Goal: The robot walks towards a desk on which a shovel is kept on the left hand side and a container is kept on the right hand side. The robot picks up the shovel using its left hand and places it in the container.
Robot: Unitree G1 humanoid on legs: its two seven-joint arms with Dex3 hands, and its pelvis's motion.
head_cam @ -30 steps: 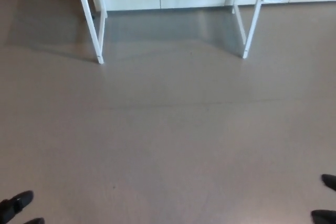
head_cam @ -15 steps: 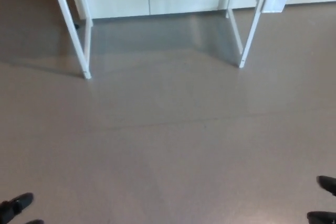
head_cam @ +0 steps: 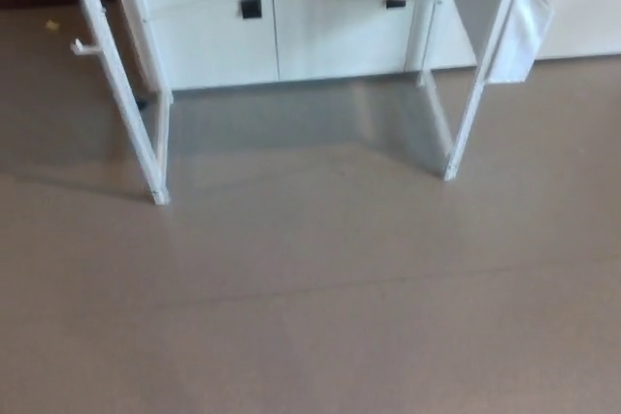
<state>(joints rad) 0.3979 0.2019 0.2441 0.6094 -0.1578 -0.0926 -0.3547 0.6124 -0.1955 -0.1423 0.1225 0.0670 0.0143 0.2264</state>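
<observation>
The view has swung upward since a moment ago: the desk legs sit lower in the picture now, more of the far cabinets shows, and the black hands that edged the near corners have dropped out of sight. That is the camera lifting as the robot walks, not the furniture shifting.

Biggest thing here is the floor (head_cam: 310,317), a plain grey-brown sheet filling the near half. Beyond it, the white cabinets (head_cam: 281,16) line the far wall, with two small dark handles on their doors. Standing in front of them is the desk: only its white frame shows, the left leg (head_cam: 146,133) slanting down to the floor and the right leg (head_cam: 466,104) doing the same. A pale sheet or bag (head_cam: 519,31) hangs by the right leg. A tiny yellowish scrap (head_cam: 51,24) lies far left.

The desktop is above the picture, so the shovel and container cannot be seen; by the task they should sit up there, shovel left, container right. Neither hand is in view, so I cannot say how their fingers stand.

My guess on handling: a shovel is rigid, probably light, best taken around the handle's middle so the blade does not tip.
</observation>
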